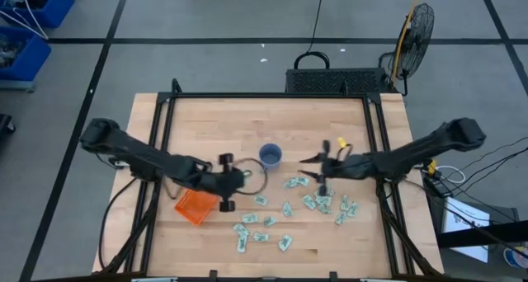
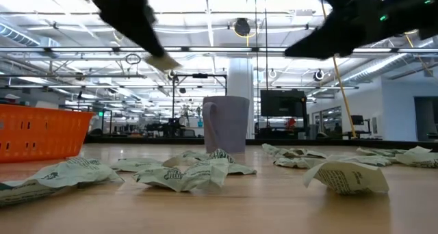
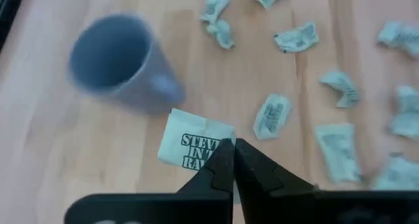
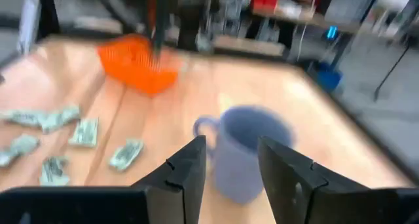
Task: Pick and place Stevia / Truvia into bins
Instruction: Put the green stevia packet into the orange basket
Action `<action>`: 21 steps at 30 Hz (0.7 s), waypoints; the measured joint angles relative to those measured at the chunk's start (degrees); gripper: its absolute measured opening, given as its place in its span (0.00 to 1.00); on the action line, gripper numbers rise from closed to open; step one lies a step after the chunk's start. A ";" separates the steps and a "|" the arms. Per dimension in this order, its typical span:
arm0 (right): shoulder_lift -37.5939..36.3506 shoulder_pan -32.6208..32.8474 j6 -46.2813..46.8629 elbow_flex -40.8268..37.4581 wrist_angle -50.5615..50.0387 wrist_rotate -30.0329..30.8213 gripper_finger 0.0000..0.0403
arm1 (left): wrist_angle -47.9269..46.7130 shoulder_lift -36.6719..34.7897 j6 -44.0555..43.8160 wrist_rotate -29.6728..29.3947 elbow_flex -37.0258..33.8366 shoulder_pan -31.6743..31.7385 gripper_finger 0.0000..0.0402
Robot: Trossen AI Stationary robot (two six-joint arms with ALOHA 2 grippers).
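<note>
Wooden table (image 1: pixel 247 121), crumpled paper packets (image 1: pixel 326 203), ribbed orange bin (image 1: pixel 195 206)

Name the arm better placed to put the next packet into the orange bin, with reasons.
Left. Its end effector is shut on a Stevia packet and sits close to the orange bin. The right end effector is open, holds nothing, and hangs near the mug, farther from the bin.

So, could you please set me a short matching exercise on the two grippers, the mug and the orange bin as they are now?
Things:
1. left gripper
2. right gripper
3. blue-grey ceramic mug
4. shallow orange plastic bin

States:
A. open, holding nothing
B. upright on the wooden table, between the two grippers
C. beside the left arm
D. shut on a white paper sweetener packet

Pairs: 1-D, 2-A, 3-B, 4-C
</note>
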 joint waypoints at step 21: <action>40.83 -0.74 9.89 23.86 2.90 -8.74 0.32 | -27.82 -2.84 -56.15 7.72 -8.55 -12.24 0.04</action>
